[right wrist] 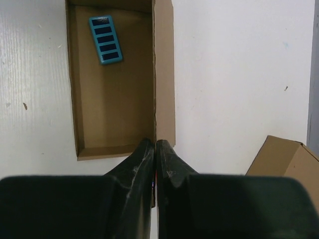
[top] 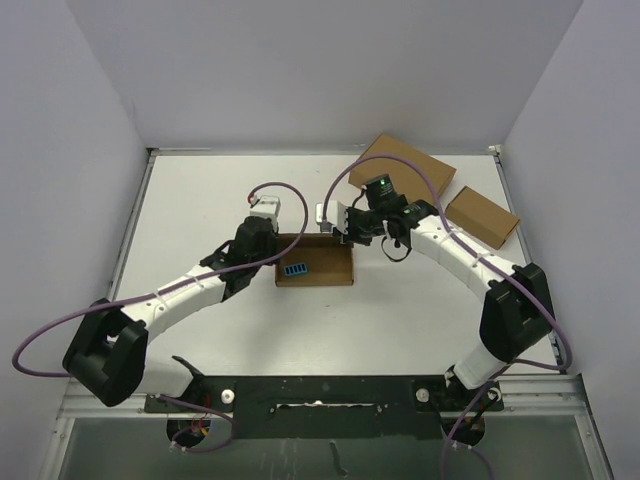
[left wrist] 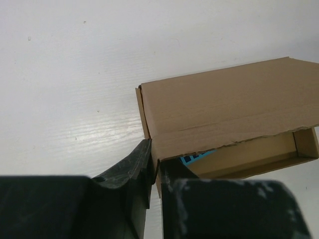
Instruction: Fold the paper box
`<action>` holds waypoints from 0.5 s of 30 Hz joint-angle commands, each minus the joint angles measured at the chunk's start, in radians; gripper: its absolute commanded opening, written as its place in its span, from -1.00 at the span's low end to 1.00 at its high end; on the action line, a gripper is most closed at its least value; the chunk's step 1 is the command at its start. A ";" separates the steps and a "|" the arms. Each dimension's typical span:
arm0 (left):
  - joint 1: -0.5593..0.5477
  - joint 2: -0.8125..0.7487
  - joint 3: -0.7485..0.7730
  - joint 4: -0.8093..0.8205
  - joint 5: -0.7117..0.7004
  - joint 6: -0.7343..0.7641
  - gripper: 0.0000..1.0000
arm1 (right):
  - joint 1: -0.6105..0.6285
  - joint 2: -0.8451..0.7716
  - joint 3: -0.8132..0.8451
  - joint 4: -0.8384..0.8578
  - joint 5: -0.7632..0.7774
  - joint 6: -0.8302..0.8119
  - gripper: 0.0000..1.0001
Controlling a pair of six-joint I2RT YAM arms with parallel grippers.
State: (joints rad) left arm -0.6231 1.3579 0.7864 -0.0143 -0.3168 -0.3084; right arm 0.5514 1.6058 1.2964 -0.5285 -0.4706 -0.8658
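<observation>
So the box (top: pixel 328 264) is plain brown cardboard, shallow and rectangular. It sits open roughly mid-table, right between the two arms, with a raw matte inside and a slightly ragged torn-looking edge along one panel in the left wrist view. There's a little blue piece (right wrist: pixel 105 40) lying flat in one corner of the tray, a rectangular plastic-looking thing with a row of dark slots. The left gripper (left wrist: pixel 154 172) is pinched nearly closed on the box's left corner wall, black fingers (left wrist: pixel 130 167) either side of the thin cardboard. The right gripper (right wrist: pixel 155 152) is also squeezed tight, clamped on the edge of the narrow wall along the tray's other side (the cardboard seam runs straight in between its tips). Off to the far right are a big box (top: pixel 402 165) and a small box (top: pixel 482 216), the same brown card, both closed and lying well apart from the action. The table (top: pixel 200 200) is white and smooth with a faint grain and a few specks, and it's boxed in by plain pale walls (top: pixel 300 70).
</observation>
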 commanded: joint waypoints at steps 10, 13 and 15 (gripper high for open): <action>-0.007 -0.271 -0.062 -0.085 0.140 -0.104 -0.24 | 0.006 -0.072 -0.111 0.071 -0.001 -0.003 -1.00; -0.005 -0.367 -0.089 -0.118 0.195 -0.133 -0.11 | 0.006 -0.072 -0.117 0.070 -0.006 -0.001 -1.00; -0.004 -0.433 -0.101 -0.128 0.227 -0.143 0.03 | 0.006 -0.070 -0.123 0.068 -0.010 0.000 -1.00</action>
State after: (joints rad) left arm -0.6270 1.0519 0.6960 -0.1196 -0.1780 -0.4023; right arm 0.5514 1.5856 1.1816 -0.4828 -0.4728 -0.8761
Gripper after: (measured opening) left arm 0.455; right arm 0.047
